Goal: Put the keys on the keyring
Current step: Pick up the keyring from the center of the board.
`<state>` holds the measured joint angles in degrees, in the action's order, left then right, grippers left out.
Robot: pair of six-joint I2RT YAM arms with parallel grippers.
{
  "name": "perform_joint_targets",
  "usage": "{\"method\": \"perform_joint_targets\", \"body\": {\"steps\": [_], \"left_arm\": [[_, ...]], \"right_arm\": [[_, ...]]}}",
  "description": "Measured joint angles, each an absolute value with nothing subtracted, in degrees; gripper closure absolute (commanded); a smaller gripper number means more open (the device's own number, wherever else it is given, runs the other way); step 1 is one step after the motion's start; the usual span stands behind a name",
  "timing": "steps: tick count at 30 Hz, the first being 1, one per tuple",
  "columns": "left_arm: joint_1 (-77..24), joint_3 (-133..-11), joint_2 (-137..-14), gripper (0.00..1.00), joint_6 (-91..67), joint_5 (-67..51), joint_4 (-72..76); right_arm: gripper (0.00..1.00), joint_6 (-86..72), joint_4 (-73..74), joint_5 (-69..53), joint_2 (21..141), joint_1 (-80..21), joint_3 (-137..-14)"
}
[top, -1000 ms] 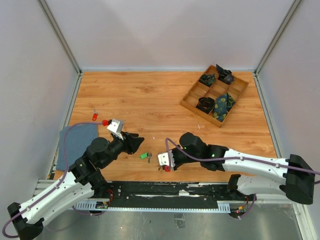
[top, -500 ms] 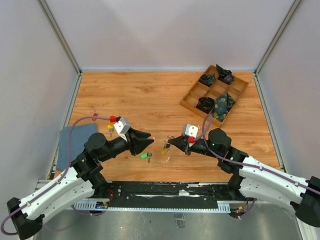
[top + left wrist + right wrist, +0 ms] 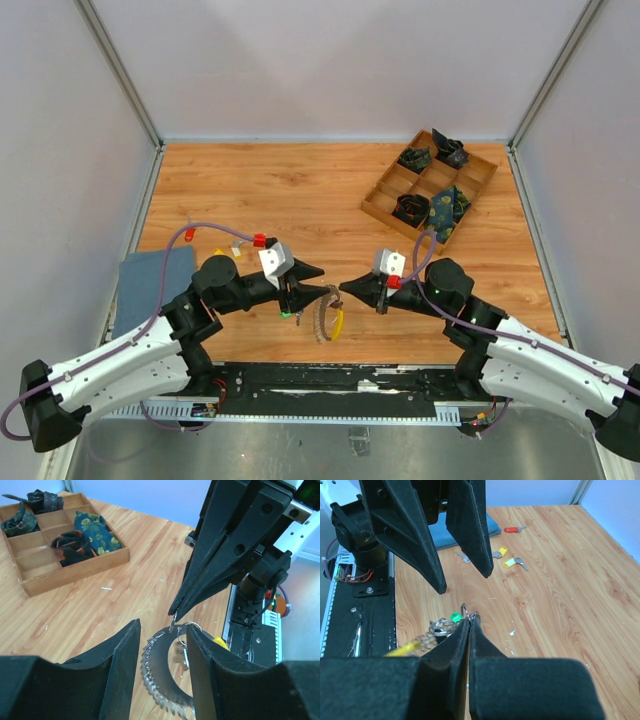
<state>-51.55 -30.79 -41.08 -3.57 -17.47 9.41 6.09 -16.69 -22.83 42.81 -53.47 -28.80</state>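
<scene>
My right gripper [image 3: 469, 620] is shut on the wire end of the keyring [image 3: 436, 629], which hangs from its tips above the table. The keyring's yellow sleeve [image 3: 340, 322] shows low in the top view. My left gripper [image 3: 162, 630] is open, with a finger on each side of the hanging keyring [image 3: 159, 667], not touching it. In the top view the two grippers, left [image 3: 322, 282] and right [image 3: 345, 287], meet tip to tip. A green-headed key [image 3: 454, 616] lies on the table below. A red key [image 3: 512, 529], two yellow keys [image 3: 502, 551] and a silver key [image 3: 462, 556] lie near the blue cloth.
A wooden compartment tray [image 3: 385, 213] with dark rolled fabric bundles stands at the back right; it also shows in the left wrist view [image 3: 75, 575]. A blue cloth [image 3: 150, 285] lies at the left edge. The black rail runs along the near edge.
My left gripper has moved right to the centre and now straddles the keyring. My right gripper has lifted the keyring off the table and holds it there.
</scene>
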Motion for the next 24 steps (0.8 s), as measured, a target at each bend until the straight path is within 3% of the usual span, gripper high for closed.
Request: {"method": "perform_joint_targets", "body": {"steps": [14, 18, 24], "left_arm": [[-55.7, -33.2, -45.5, 0.56, 1.2, -15.2, 9.4], [-56.2, -33.9, -46.8, 0.65, 1.5, -15.2, 9.4], [-57.1, -34.7, -48.0, 0.94, 2.1, -15.6, 9.3]], "right_arm": [[0.99, 6.2, -14.6, -24.3, 40.8, -53.5, -29.6], [1.0, 6.2, -14.5, -24.8, 40.8, -53.5, -29.6], [1.0, 6.1, -14.3, -25.1, 40.8, -53.5, -29.7]]}}
